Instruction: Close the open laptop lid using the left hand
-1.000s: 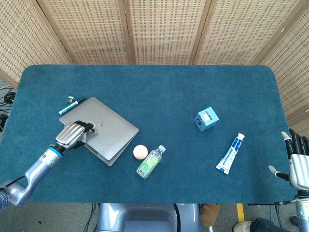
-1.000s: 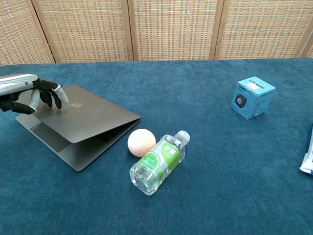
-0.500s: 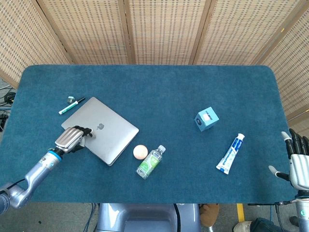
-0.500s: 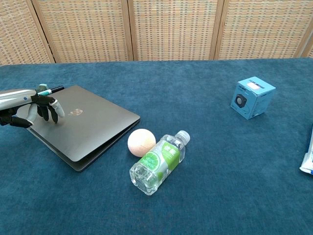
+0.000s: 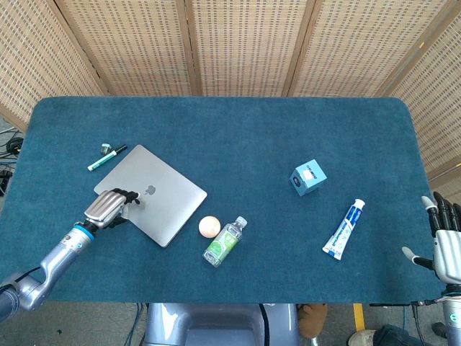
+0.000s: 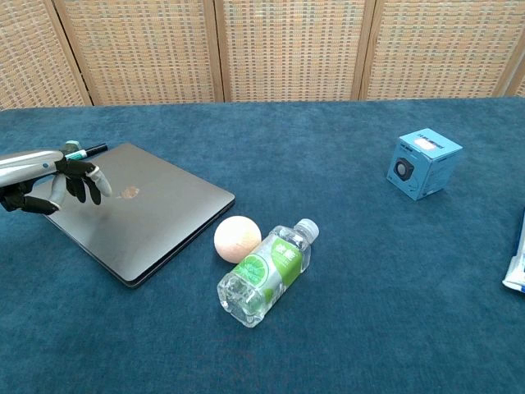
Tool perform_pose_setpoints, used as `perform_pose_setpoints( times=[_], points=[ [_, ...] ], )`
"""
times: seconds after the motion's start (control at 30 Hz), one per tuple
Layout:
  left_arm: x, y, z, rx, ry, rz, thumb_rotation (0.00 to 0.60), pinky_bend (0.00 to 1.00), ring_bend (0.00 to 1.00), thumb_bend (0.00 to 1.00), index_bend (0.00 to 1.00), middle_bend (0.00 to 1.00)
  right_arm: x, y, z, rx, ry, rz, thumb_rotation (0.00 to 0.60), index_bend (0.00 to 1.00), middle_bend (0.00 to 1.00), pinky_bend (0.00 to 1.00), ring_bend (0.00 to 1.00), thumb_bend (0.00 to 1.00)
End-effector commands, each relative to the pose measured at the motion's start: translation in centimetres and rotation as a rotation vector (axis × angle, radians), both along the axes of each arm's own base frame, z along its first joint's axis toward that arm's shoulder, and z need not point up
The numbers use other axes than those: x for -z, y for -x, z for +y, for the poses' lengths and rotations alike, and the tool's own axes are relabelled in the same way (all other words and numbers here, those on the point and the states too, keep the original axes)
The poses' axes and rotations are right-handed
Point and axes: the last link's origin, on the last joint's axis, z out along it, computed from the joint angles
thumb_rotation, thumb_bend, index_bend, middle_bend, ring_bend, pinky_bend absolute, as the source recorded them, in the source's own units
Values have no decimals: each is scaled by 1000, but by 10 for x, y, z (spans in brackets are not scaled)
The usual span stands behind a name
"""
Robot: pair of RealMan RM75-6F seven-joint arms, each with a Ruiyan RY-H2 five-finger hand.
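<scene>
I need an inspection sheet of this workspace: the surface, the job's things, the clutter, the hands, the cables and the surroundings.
Surface: blue carpeted table.
Job's things: laptop, lid down flat.
Clutter: marker behind the laptop; ball and bottle, lying down, in front of it; blue box; tube at the right.
Hands: left hand over the lid's left edge, fingers on or just above it; right hand off the table's right edge, fingers apart, holding nothing.
Cables: some on the floor at the left.
Surroundings: wicker screen behind.

Bright, even, diffuse light; faint shadows; sharp focus.
</scene>
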Motion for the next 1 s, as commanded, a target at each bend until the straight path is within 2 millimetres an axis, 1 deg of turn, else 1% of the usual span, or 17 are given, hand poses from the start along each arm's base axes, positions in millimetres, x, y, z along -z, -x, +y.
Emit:
perform_pose_setpoints(
  times=[0.03,0.13,0.2,0.23,0.3,0.33,0.37,0.4,0.43,0.47,0.53,0.57,0.6,0.63,0.7,0.8,1.0],
  points=[
    [-14,-6,1,20,-40,-56,600,296,364,1000,323,386,0,0,0,0,-1,-1,600,0,0,0,0,0],
    [-25,-10,2,34,-71,-84,600,296,364,1000,323,376,0,-1,1,-2,-2,-2,600,0,0,0,0,0],
    [-41,-14,3,54,-126,-114,600,296,354,1000,323,358,1,-1,1,-7,-4,-1,600,0,0,0,0,0],
    [-48,-16,2,63,-155,-126,600,289,328,1000,323,334,1,-2,1,-8,-4,-1,600,0,0,0,0,0],
    [-70,-17,0,73,-237,-147,600,213,229,986,312,248,1,-3,2,-13,-7,-2,600,0,0,0,0,0],
    [-84,-14,-4,63,-294,-147,600,130,142,926,279,161,2,-4,3,-17,-9,-2,600,0,0,0,0,0],
    [-94,-12,-9,49,-333,-142,600,56,66,811,221,80,2,-5,3,-22,-10,-2,600,0,0,0,0,0],
    [-101,-11,-15,29,-369,-138,600,23,30,703,169,40,2,-5,3,-24,-12,-3,600,0,0,0,0,0],
    [-107,-9,-22,4,-403,-132,600,1,2,536,91,3,3,-6,4,-28,-14,-4,600,0,0,0,0,0],
    [-113,-7,-29,-22,-436,-123,600,0,0,373,35,0,3,-7,4,-31,-15,-4,600,0,0,0,0,0],
    [-120,-3,-42,-62,-486,-96,600,0,0,148,0,0,3,-7,5,-34,-18,-7,600,0,0,0,0,0],
    [-123,-1,-51,-87,-508,-71,600,0,0,59,0,0,4,-8,5,-37,-19,-8,600,0,0,0,0,0],
    [-126,3,-62,-128,-531,-34,600,0,0,23,0,0,4,-9,6,-40,-21,-9,600,0,0,0,0,0],
    [-128,6,-71,-163,-545,-9,600,0,0,0,0,0,4,-9,6,-43,-22,-9,600,0,0,0,0,0],
    [-131,10,-86,-224,-574,37,600,0,0,0,0,0,4,-10,7,-49,-25,-11,600,0,0,0,0,0],
    [-132,14,-99,-265,-608,89,600,0,0,0,0,0,5,-10,8,-53,-32,-11,600,0,0,0,0,0],
    [-127,19,-131,-323,-605,77,600,0,0,0,0,0,8,-10,8,-66,-32,27,600,0,0,0,0,0]
  ],
)
